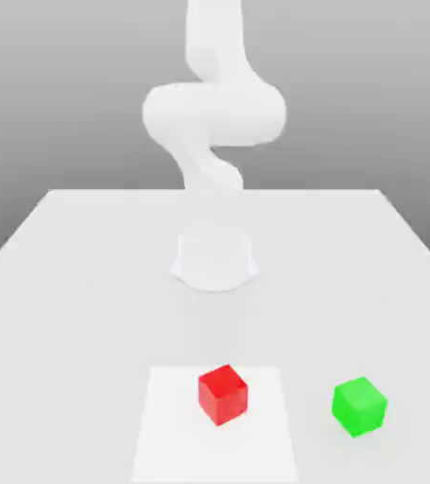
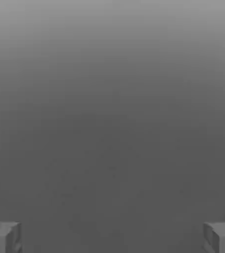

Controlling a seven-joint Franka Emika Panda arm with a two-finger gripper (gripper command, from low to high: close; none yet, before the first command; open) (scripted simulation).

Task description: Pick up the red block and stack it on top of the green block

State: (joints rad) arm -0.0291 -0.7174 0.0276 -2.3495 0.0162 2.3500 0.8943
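The red block (image 1: pixel 223 394) is being left beside the green block (image 1: pixel 359 406), apart. The gripper (image 2: pixel 112 237) is being held wide apart, empty.

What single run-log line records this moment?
gripper: open, empty | small matte red block: on table, unstacked | small matte green block: apart, toward the exterior view's right | stack: not started

The red block (image 1: pixel 223 394) sits on a flat mat (image 1: pixel 162 444) at the near edge of the surface (image 1: pixel 67 274). The green block (image 1: pixel 359 406) lies on the bare surface off the mat, toward the exterior view's right, well apart from it. The arm's base (image 1: pixel 215 262) stands behind both, mid-surface.
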